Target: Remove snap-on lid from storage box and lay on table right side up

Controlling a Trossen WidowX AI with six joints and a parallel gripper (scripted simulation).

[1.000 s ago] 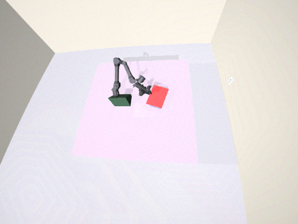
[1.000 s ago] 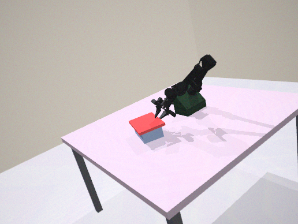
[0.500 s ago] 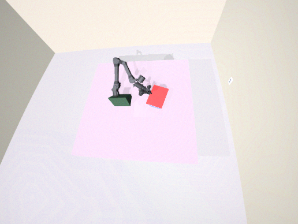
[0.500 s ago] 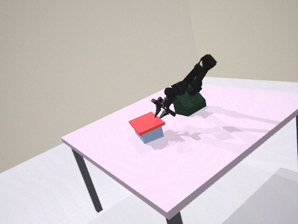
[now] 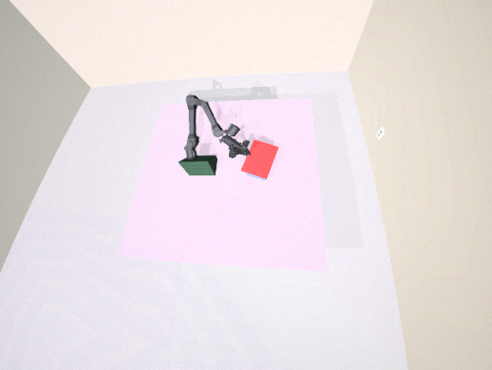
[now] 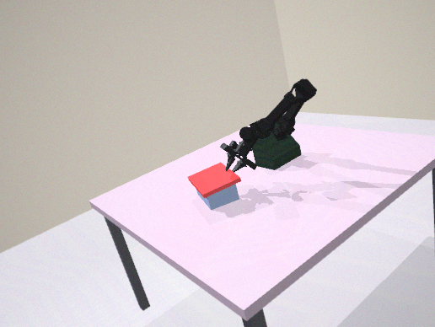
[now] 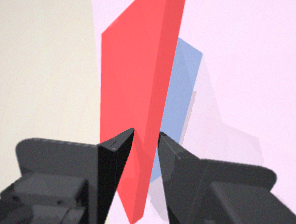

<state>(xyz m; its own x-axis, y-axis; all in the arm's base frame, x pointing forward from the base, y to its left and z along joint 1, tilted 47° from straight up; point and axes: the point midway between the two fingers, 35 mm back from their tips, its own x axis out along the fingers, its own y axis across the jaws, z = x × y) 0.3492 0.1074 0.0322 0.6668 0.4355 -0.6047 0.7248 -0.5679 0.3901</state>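
Note:
The red lid [image 5: 261,159] [image 6: 212,179] [image 7: 125,80] covers the top of the pale blue storage box [image 5: 256,175] [image 6: 223,198] [image 7: 185,75]. It overhangs the box walls and looks slightly tilted. A thin strip of the box shows past the lid's near edge in the top view. My gripper [image 5: 249,153] [image 6: 230,171] [image 7: 146,133] is shut on the lid's rim at the side facing the arm's base, one fingertip over the red top and the other at the outer side. The exact fingertip contact and any gap under the lid are too small to tell.
The box stands on the pink table [image 5: 215,224] [image 6: 169,223]. The arm's dark green base block [image 5: 200,167] [image 6: 276,153] stands a short way from the box. The arm arches from the base to the lid. Shadows fall across the table beside the box.

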